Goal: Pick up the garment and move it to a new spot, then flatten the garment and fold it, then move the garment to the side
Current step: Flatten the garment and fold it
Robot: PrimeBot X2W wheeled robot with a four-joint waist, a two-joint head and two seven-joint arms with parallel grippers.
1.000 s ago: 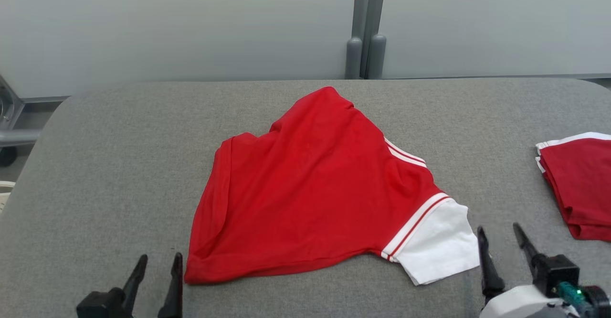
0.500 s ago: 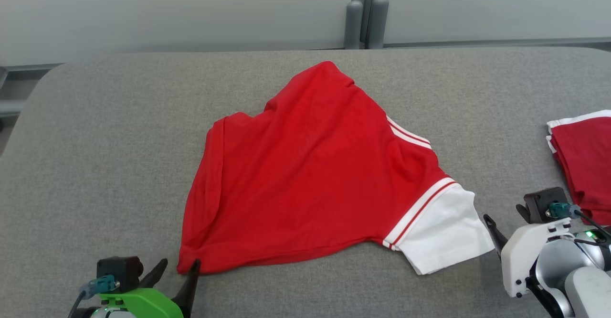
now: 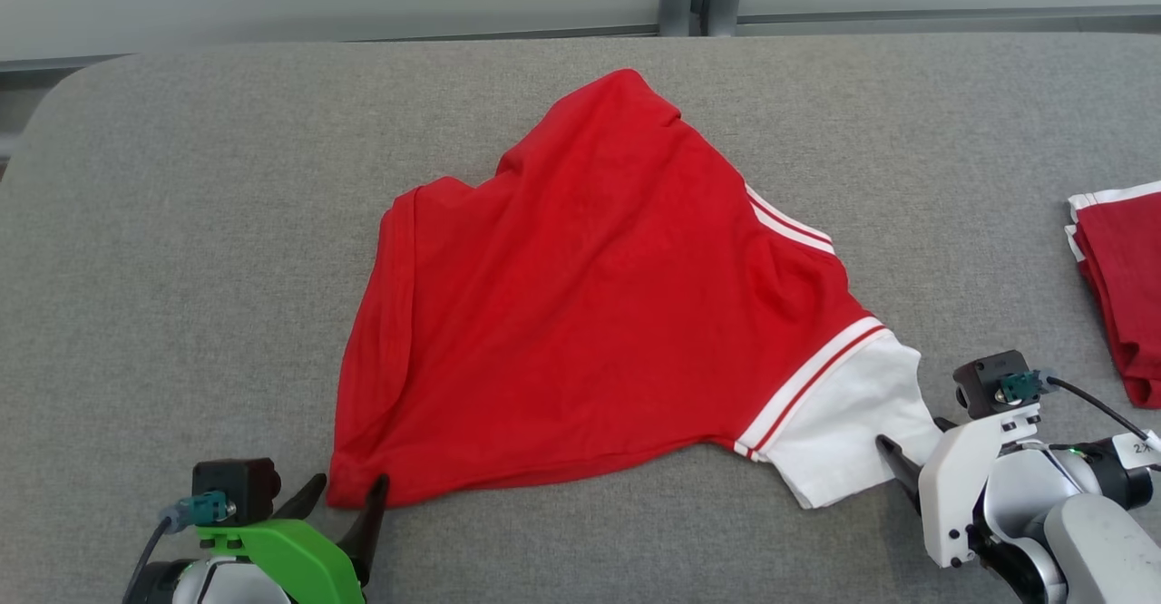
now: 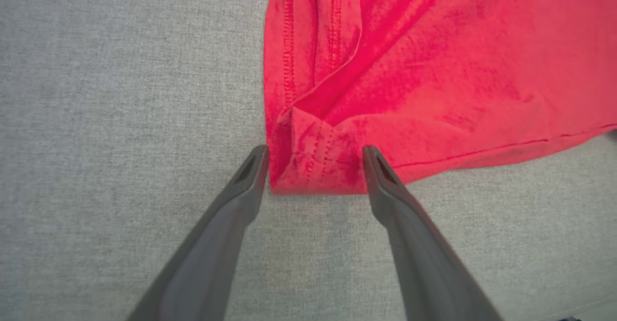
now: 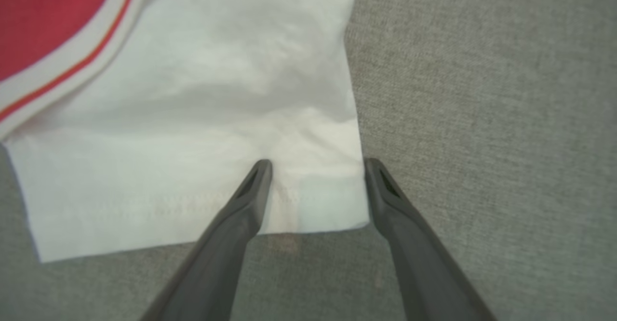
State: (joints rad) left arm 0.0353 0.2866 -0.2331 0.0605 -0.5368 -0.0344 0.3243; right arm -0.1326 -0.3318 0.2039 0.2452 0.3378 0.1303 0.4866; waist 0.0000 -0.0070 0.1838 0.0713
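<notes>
While left tool (image 4: pixel 315 152) and right tool (image 5: pixel 318 163) gape wide at garment (image 3: pixel 590 314) corners, folded pile (image 3: pixel 1125 296) rightward

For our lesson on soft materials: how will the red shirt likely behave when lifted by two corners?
The red shirt would probably sag between the lifted points; it lies in soft folds. It looks thin, so likely light. Its doubled hem corner may let one layer slip free.

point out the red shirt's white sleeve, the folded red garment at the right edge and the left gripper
white sleeve of the red shirt (image 3: pixel 848 432), head view, sleeve's middle
folded red garment (image 3: pixel 1125 296), head view, red top layer
left gripper (image 4: pixel 314 152), left wrist view, midway between fingertips
</notes>
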